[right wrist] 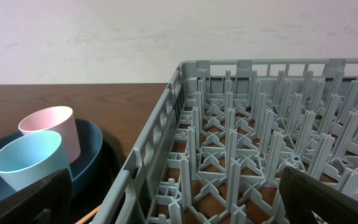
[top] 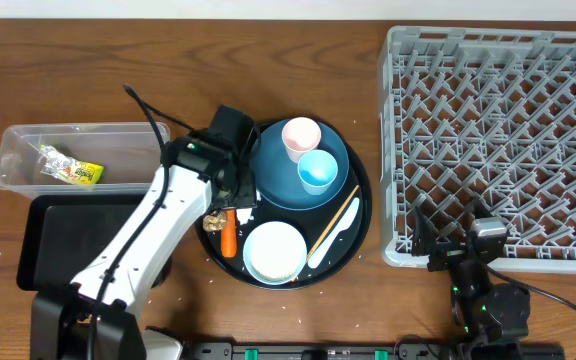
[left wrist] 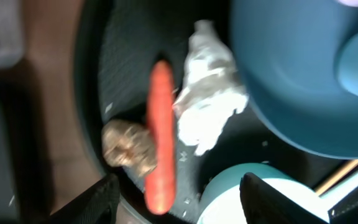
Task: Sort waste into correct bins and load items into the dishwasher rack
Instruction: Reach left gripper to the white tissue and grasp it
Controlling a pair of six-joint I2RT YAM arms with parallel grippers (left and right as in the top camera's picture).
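We see the orange carrot (left wrist: 160, 137) lying lengthwise between the left fingers (left wrist: 98, 200), the small brown lump (left wrist: 128, 147) touching it, and the crumpled white paper (left wrist: 207, 93) just beyond the fingertips.

A robot lab bench staged as a kitchen clean-up station: a white robot arm (top: 138, 235) over a wooden tabletop (top: 68, 60), a plain pale wall (right wrist: 166, 37), a grey dishwasher rack (top: 498, 130), a round black tray (top: 363, 230).

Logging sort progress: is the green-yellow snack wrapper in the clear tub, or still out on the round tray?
In. The snack wrapper lies on the floor of the clear tub, inside its walls, in the overhead view.
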